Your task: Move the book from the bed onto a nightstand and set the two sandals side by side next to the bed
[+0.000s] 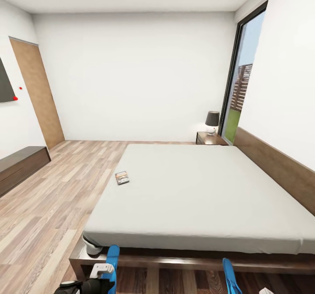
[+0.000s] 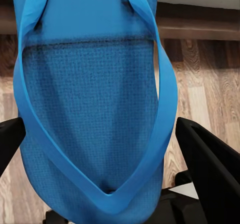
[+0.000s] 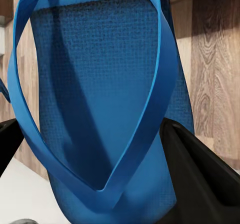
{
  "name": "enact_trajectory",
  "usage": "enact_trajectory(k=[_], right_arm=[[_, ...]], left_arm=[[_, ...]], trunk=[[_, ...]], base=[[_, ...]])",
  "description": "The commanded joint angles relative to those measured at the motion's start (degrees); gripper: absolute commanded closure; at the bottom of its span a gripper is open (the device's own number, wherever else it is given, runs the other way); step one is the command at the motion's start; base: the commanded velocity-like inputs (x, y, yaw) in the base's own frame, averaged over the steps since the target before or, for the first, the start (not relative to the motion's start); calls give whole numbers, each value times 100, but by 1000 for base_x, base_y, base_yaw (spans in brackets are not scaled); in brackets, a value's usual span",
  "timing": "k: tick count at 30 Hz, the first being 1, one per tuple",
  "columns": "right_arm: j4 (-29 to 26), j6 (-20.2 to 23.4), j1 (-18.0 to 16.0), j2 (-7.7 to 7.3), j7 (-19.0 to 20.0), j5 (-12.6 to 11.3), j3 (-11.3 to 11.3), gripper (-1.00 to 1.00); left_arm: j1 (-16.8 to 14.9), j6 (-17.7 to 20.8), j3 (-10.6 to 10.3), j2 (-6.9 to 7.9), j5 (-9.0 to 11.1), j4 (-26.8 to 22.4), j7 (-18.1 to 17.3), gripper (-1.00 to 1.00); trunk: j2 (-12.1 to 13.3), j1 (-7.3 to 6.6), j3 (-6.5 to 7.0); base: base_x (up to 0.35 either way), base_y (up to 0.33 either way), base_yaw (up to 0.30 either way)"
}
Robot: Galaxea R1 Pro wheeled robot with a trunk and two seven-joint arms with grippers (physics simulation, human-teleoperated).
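The book lies flat near the left edge of the bed's pale mattress. One nightstand stands at the far corner beside the headboard. Both blue sandals hang in front of the bed's near side. My left gripper is shut on the left sandal, with a black finger on either side of the sole. My right gripper is shut on the right sandal in the same way.
A grey-shaded lamp sits on the nightstand by the tall window. A wooden door and a low dark cabinet line the left wall. Wood-plank floor runs along the bed's left side.
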Motion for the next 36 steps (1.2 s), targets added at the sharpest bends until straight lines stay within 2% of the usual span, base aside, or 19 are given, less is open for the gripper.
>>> enact_trajectory(k=[1,36], right_arm=[[14,64,-11,2,20,-65,39,100],[14,61,-11,5,13,-65,39,100]], left_arm=[[-3,41,49,-4,-42,-12,-39,100],[-3,38,40,-4,-60,-3,-39,100]], trunk=[[-54,25,-31],[-1457,794,-659]], base=[[0,0,0],[0,0,0]])
